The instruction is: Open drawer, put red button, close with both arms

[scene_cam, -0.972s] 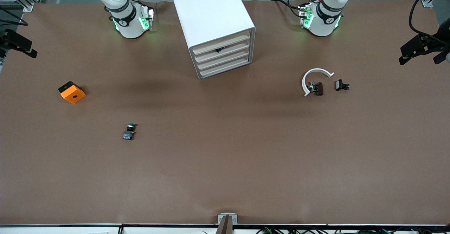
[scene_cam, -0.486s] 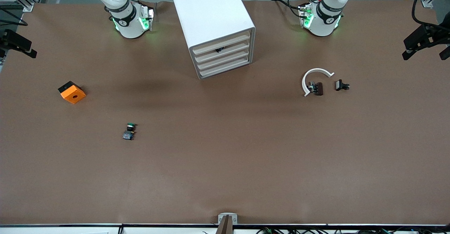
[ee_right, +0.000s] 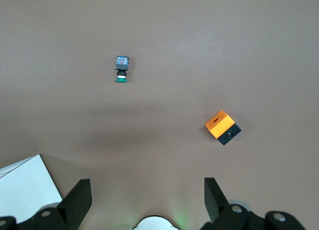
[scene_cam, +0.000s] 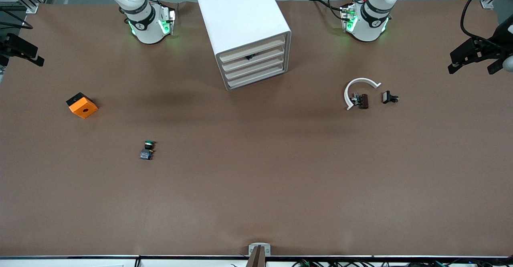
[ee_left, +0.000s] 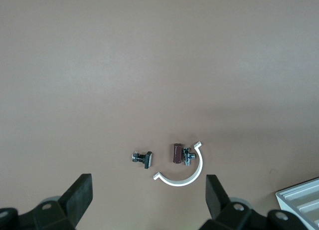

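The white drawer cabinet [scene_cam: 244, 26] stands between the two arm bases, its four drawer fronts pushed in and turned toward the front camera; a small dark thing [scene_cam: 249, 57] shows at the slot under the top drawer, and I cannot tell what it is, nor where the red button lies. The switch in plain sight, a green-capped button [scene_cam: 148, 150], lies on its side out ahead of the right gripper's [ee_right: 147, 187] jaws; its long axis runs nearer-to-farther, cap away from the front camera, blue-grey block toward it. An orange box [ee_right: 222, 127] with a round hole sits well apart from it, closer under those jaws, which are spread wide with nothing between them. That gripper hangs at the table's edge at the right arm's end; the left gripper [ee_left: 148, 185] hangs at the other end, jaws likewise wide and holding nothing. Just ahead of its gap lie a white half ring [ee_left: 184, 172], a brown piece [ee_left: 177, 153] inside the curve, and a black clip [ee_left: 142, 158] just beside. Broad brown table [scene_cam: 280, 179] lies open in front of the drawers.
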Tool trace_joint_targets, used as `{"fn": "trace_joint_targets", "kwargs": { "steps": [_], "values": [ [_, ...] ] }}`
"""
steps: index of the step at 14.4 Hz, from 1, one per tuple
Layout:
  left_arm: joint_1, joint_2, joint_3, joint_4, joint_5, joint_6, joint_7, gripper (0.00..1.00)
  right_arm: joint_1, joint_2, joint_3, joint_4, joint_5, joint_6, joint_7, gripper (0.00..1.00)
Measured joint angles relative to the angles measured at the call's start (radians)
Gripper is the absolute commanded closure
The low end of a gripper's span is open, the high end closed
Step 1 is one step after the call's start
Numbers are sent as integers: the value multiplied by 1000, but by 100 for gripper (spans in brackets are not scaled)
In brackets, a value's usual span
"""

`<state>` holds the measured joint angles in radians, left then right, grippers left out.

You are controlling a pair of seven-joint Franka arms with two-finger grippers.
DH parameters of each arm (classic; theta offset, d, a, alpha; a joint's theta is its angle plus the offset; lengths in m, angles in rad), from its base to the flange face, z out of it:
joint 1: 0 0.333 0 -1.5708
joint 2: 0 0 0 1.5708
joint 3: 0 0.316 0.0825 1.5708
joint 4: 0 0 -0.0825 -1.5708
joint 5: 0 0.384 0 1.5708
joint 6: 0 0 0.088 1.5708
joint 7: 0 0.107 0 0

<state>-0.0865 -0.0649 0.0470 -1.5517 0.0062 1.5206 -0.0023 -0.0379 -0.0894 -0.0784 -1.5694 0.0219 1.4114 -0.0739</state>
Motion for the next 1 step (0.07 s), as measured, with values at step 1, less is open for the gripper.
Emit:
{"fn": "trace_joint_targets", "kwargs": {
  "steps": [1],
  "values": [
    [0, 0, 1, 0, 0, 0, 0, 0, 0, 0, 0, 0, 1, 0, 0, 0]
  ]
}}
